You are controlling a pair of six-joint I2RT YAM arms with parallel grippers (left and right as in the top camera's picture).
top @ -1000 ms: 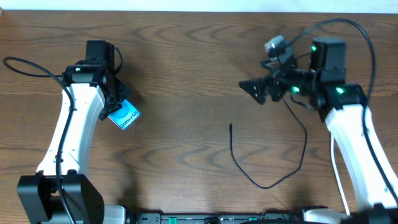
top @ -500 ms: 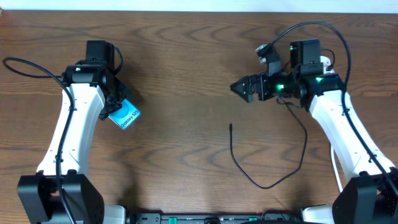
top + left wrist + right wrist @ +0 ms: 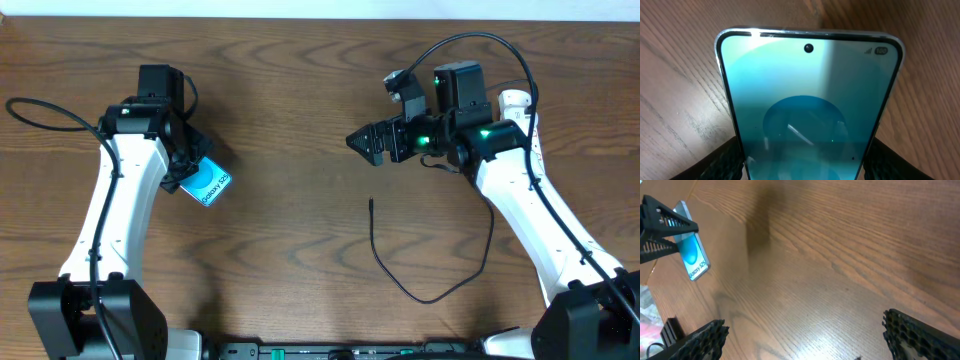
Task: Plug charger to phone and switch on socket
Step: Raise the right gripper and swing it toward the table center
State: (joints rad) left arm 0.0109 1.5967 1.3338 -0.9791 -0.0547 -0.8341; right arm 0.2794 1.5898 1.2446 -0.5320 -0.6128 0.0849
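You've got the R gripper [image 3: 362, 145] wide open & empty over the middle of the surface [image 3: 300, 80], w/ the charger [image 3: 372, 230] plug tip [image 3: 371, 204] lying near it on the front-edge side, long axis back-to-front, so R arm's far nearer than the L gripper [image 3: 190, 170], clamped on the phone [image 3: 208, 185] toward the left edge.

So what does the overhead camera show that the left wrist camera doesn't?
Only overhead: the right fingers, open, and the charger lying loose on the table. Only the left wrist: the lens dot and status icons on the phone, up close. Both: the phone between the left fingers, and the wooden table.
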